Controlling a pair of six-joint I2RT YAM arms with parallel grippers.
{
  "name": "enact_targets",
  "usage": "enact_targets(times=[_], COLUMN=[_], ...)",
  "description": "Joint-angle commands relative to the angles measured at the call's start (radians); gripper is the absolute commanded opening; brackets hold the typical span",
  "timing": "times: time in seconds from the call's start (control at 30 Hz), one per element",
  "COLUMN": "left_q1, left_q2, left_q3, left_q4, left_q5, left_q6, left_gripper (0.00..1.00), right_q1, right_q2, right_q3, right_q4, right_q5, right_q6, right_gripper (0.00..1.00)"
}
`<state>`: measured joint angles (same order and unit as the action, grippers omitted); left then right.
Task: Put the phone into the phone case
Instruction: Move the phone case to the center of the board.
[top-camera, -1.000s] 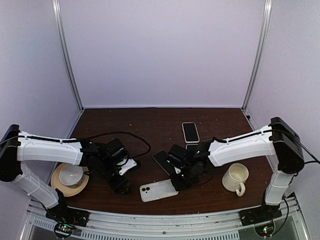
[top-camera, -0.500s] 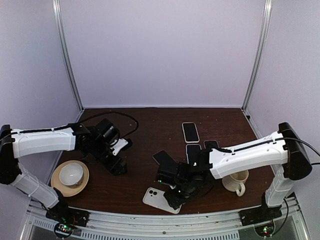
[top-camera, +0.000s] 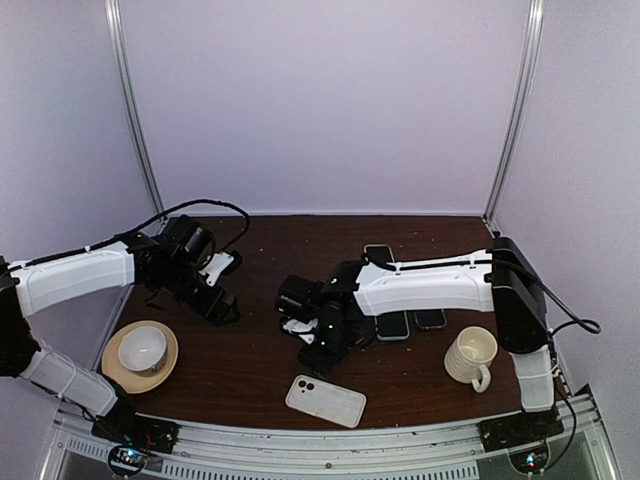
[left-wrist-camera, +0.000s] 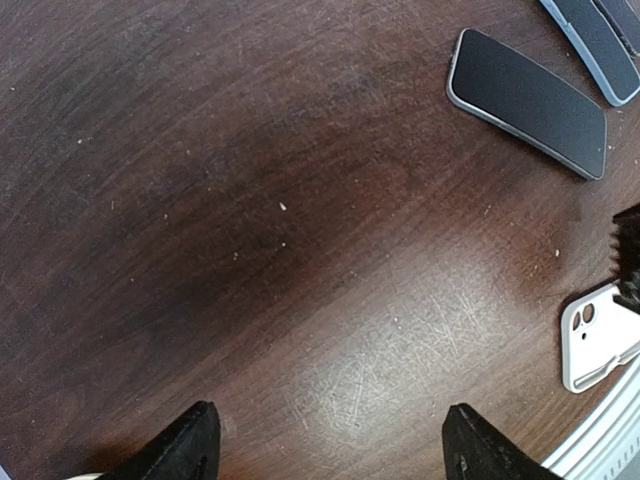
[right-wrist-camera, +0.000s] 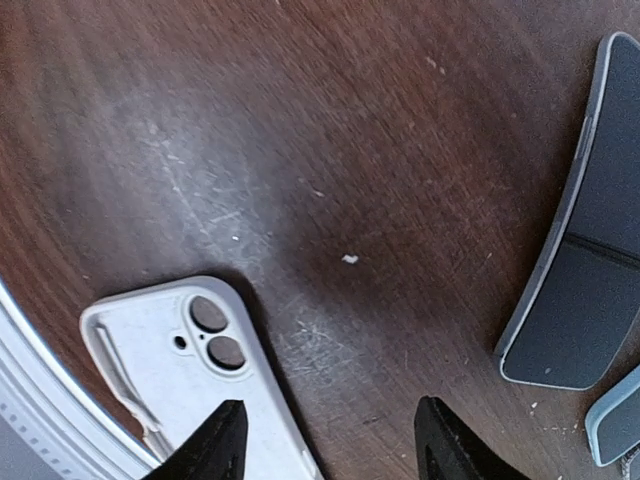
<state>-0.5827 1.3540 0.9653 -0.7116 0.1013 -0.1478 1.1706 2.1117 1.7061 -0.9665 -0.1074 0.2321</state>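
The white rectangular phone case (top-camera: 325, 400) lay flat near the front edge of the dark wooden table (top-camera: 250, 350), with bare wood around it. The left gripper (left-wrist-camera: 328, 425) and right gripper (right-wrist-camera: 330, 415) hung released and empty. The wrist views showed the case's camera holes, with a slim dark phone (right-wrist-camera: 590, 200) nearby.

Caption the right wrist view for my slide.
Open right pincer over the table; white phone case lower left, dark phone at right.

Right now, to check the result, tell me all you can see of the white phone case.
The white phone case lies flat, open side up, askew near the front edge of the table. Matte, rubbery-looking, with rounded corners; two round lens holes and a small hole show in its camera corner. Nothing touches it.
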Motion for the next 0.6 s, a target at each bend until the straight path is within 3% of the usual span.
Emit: enact_targets(times=[0.0, 0.37, 0.57], left_q1=[0.015, 0.027, 0.032], left_q2=[0.015, 0.019, 0.007], left_q3=[0.033, 0.042, 0.039], left_q4=[-0.009, -0.017, -0.017], left_q5=[0.04, 0.08, 0.078], left_q6=[0.024, 0.024, 0.025], left_gripper=[0.8, 0.8, 0.8], right_q1=[-0.012, -0.008, -0.005], right_q2=[0.024, -0.01, 0.008], right_q3=[-0.001, -0.141, -0.121], right_q4=[-0.024, 0.074, 0.049], right_q5=[-0.063, -0.114, -0.042], right_q6=[-0.014, 0.088, 0.158], right_gripper=[0.56, 0.46, 0.16])
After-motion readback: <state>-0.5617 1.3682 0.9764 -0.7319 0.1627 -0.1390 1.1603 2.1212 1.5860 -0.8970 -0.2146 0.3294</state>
